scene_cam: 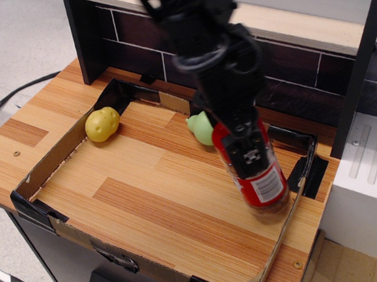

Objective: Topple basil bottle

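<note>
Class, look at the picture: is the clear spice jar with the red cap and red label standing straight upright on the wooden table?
No. The clear, red-capped spice jar leans, its top tipped leftward under the black gripper and its base near the tray's right edge.

The arm slants down from twelve o'clock toward five o'clock, blurred; the gripper (pixel 241 151) tilts with it; its fingers (pixel 249 154) are clamped on the basil bottle (pixel 260 184).

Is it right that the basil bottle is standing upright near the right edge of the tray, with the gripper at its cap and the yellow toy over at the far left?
Not quite. The basil bottle is tilted, its cap end leaning left while its base sits by the tray's right wall, as observation.image shows. The gripper is at its cap end, and the yellow toy is at the far left.
</note>
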You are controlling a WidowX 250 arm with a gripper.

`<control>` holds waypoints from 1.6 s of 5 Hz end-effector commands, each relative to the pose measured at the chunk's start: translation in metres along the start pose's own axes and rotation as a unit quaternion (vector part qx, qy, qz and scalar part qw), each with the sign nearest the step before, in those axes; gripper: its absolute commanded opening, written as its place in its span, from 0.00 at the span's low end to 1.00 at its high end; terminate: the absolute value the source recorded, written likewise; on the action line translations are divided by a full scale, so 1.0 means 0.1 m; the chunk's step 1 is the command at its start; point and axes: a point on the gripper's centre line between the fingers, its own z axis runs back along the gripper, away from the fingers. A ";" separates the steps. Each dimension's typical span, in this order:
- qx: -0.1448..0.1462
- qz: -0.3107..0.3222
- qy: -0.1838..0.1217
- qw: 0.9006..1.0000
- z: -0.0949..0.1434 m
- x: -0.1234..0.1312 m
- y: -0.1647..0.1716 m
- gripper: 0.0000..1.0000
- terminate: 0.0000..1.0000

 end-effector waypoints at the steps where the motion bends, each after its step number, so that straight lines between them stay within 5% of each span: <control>1: 0.030 -0.018 -0.059 0.998 0.07 0.01 -0.02 0.00 0.00; 2: 0.040 -0.023 -0.066 0.997 -0.04 0.02 -0.02 0.00 0.00; 4: 0.046 -0.014 -0.031 0.998 -0.14 -0.13 0.05 0.00 0.00; 8: 0.052 -0.004 0.096 0.994 -0.40 -0.62 0.08 0.00 0.00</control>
